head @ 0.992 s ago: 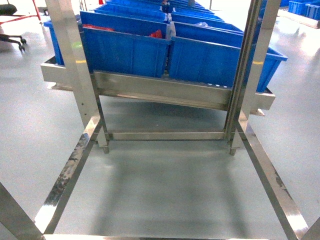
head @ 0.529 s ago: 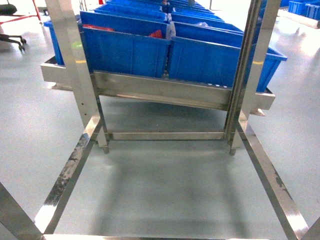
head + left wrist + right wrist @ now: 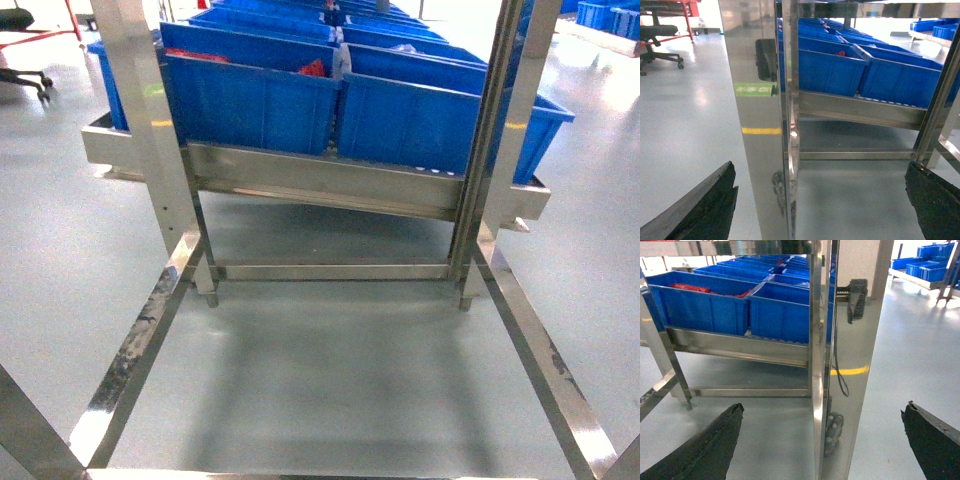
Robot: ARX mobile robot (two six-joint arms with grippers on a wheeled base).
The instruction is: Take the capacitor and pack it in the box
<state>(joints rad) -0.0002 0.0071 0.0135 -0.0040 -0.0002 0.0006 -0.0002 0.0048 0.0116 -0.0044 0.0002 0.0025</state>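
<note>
Only the fingers of the robot show, and only from the wrist cameras. The left gripper (image 3: 822, 207) has two black fingers (image 3: 707, 210), matte and wedge-shaped, one either side of the steel post (image 3: 762, 120); the finger left of the post shows a grey, worn-looking flat face. The right gripper (image 3: 820, 445) is alike: black, tapered, rough-edged fingers (image 3: 705, 447) flanking its own steel upright (image 3: 822, 340), with pale nicks along the rim of the finger on the right.

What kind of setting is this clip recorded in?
Probably a factory or warehouse parts area: rows of blue plastic bins sit on a stainless steel rack, over a smooth grey floor.
</note>
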